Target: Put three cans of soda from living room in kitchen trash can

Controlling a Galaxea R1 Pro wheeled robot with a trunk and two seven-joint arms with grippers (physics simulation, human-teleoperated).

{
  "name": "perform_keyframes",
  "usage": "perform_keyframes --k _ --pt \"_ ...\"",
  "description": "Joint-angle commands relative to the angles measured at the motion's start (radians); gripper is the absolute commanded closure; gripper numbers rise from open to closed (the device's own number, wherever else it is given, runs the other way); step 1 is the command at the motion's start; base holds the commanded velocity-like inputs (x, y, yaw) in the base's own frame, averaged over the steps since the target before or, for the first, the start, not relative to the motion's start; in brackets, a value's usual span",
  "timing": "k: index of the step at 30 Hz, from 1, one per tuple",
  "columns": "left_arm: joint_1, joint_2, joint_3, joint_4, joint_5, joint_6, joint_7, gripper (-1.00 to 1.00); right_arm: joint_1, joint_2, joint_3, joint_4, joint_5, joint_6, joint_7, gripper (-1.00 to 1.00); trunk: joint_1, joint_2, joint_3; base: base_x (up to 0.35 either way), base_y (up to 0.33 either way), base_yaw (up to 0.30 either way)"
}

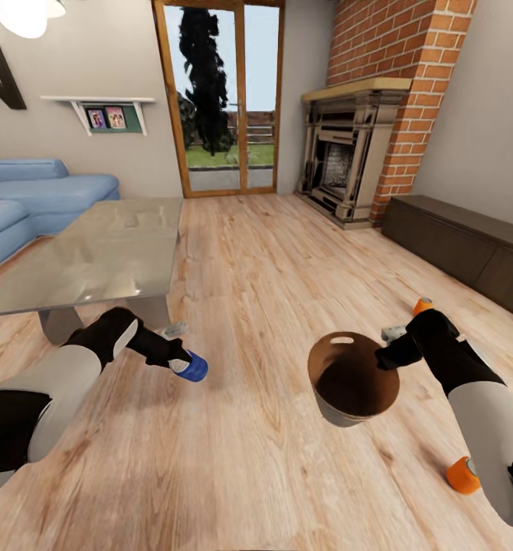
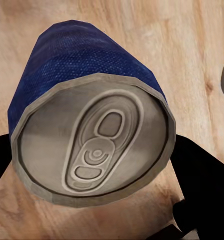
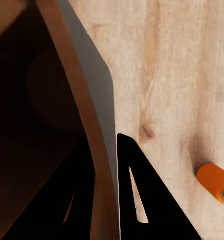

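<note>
Soda in a small dark blue can with a silvery top [image 1: 191, 367] sits clamped in the left gripper [image 1: 181, 363], held low over the pale wooden plank floor [image 1: 272, 260]; in the left wrist view the blue can [image 2: 89, 125] shows its pull-tab end, with the black fingers [image 2: 204, 175] closed against its sides. Well apart from it, across the floor, the small round tapered trash can [image 1: 354, 378], grey outside and tan-brown inside with a slot cut-out near the rim, is held tilted by the right gripper [image 1: 385, 358]. In the right wrist view the two black fingers [image 3: 137, 200] pinch the bin's wall [image 3: 86, 125], one inside and one outside, so the right gripper [image 3: 105, 150] is shut on the rim. One small orange can [image 1: 463, 474] stands upright on the floor beside the right arm, and another orange can [image 1: 422, 306] shows just behind the right wrist. The right wrist view catches an orange can [image 3: 216, 183] standing upright on the planks. Farther out stand a glass coffee tabletop [image 1: 96, 252], a blue corner sofa [image 1: 27, 199], a red brick fireplace [image 1: 364, 145] and a long dark low cabinet [image 1: 463, 245].
</note>
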Motion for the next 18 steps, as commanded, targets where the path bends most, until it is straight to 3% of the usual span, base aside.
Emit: perform_keyframes --k 1,5,9,15,16,18 --pt "0.0 -0.001 -0.001 -0.002 -0.003 0.0 -0.001 1.0 0.002 0.01 -0.003 -0.001 -0.015 0.007 -0.007 1.0 -0.004 0.007 0.003 0.0 0.0 0.0" --pt "-0.001 -0.021 0.001 -0.008 0.005 0.007 -0.006 1.0 0.011 0.075 -0.005 0.016 -0.016 0.007 -0.068 1.0 -0.019 0.035 0.016 0.0 0.0 0.0" --pt "-0.001 -0.027 0.005 -0.01 0.006 0.007 -0.018 1.0 0.012 0.101 -0.006 0.045 -0.016 0.007 -0.098 1.0 -0.035 0.063 0.029 0.0 0.0 0.0" --pt "-0.001 -0.023 -0.003 -0.011 0.003 0.003 -0.161 1.0 0.014 0.14 -0.017 0.115 -0.017 0.007 -0.168 1.0 -0.058 0.105 0.047 0.0 0.0 0.0" --pt "-0.003 -0.019 -0.003 -0.012 0.001 0.003 -0.209 1.0 0.014 0.154 -0.03 0.127 -0.017 0.007 -0.179 1.0 -0.062 0.112 0.05 0.0 0.0 0.0" --pt "-0.006 -0.012 -0.003 -0.018 0.0 0.006 -0.235 1.0 0.014 0.165 -0.039 0.134 -0.017 0.007 -0.184 1.0 -0.069 0.126 0.057 0.0 0.0 0.0"
